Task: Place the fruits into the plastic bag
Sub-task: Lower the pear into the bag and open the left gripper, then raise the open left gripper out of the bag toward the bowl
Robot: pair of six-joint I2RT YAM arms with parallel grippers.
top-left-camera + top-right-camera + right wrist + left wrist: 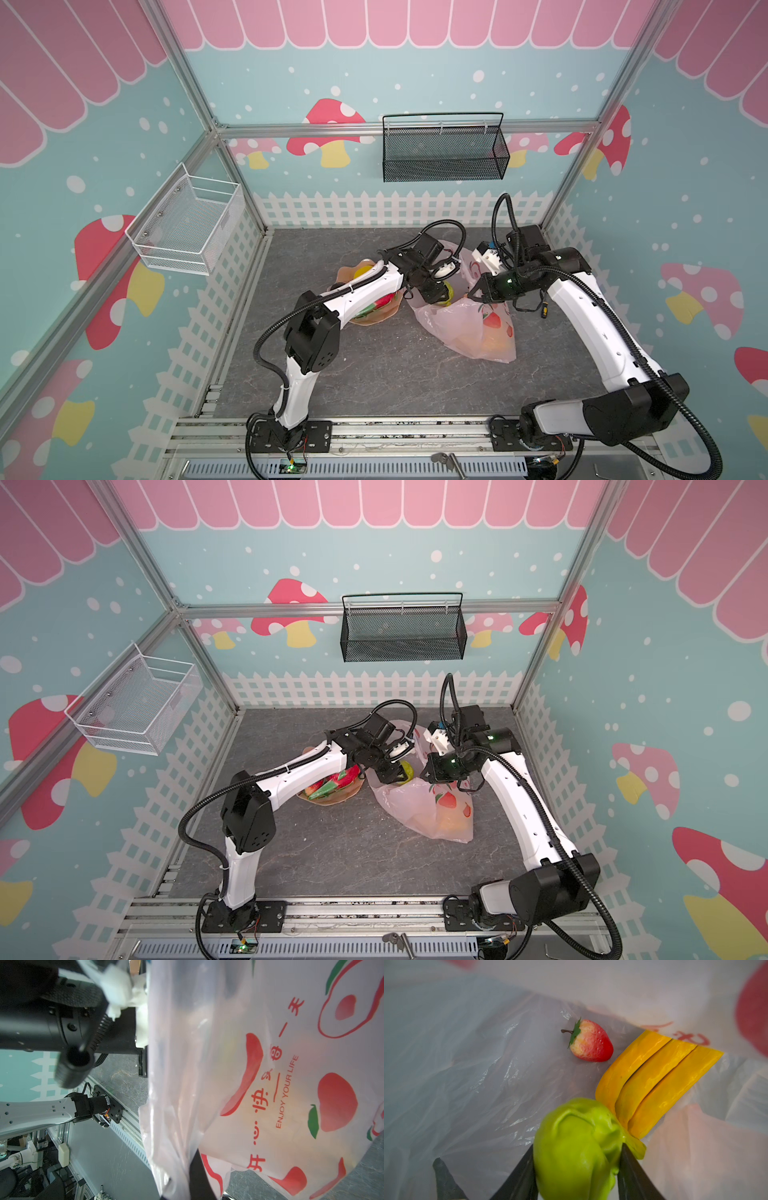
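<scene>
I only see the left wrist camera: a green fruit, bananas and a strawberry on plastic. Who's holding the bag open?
Observer: The right gripper, jaws shut, pinches the plastic bag by its rim.
Operator: Are there fruits left outside?
Observer: Yes, a red dragon fruit lies in the tan dish.
Operator: Is the bag hanging?
Observer: No, its bottom rests on the table.
</scene>
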